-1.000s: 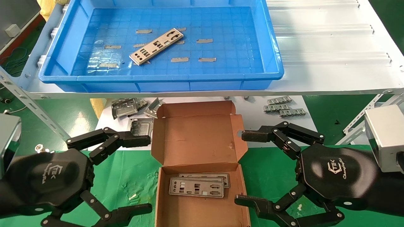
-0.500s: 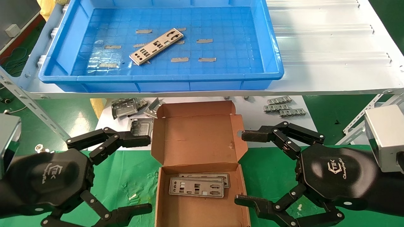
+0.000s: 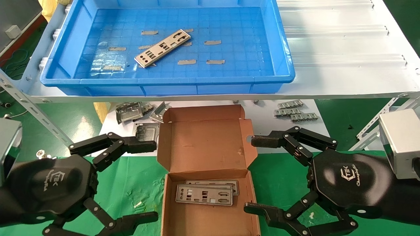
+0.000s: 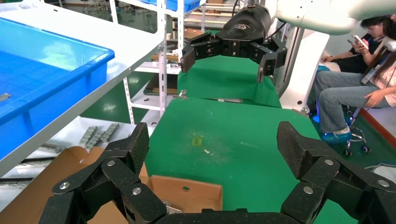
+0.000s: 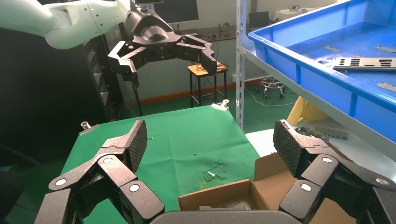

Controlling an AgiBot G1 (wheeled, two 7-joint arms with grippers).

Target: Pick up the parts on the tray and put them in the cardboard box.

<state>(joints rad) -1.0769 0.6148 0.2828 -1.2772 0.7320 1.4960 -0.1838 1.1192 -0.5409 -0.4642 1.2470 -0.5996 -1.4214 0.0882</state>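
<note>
Nearest, the left gripper (image 3: pixel 149 180) at 8 o'clock and the right gripper (image 3: pixel 254 173) at 4 o'clock flanked the cardboard box (image 3: pixel 205 144), both spread wide and empty. Three parts (image 3: pixel 205 193) lay inside it. At 12 o'clock, one part (image 3: pixel 163 48) lay in the tray (image 3: pixel 167 82).

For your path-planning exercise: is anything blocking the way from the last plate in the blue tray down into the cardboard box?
Only the tray's raised front rim; the plate must be lifted over it. The cardboard box below lies open.

Left gripper (image 3: pixel 144 178) and right gripper (image 3: pixel 254 173) both spread wide.
</note>
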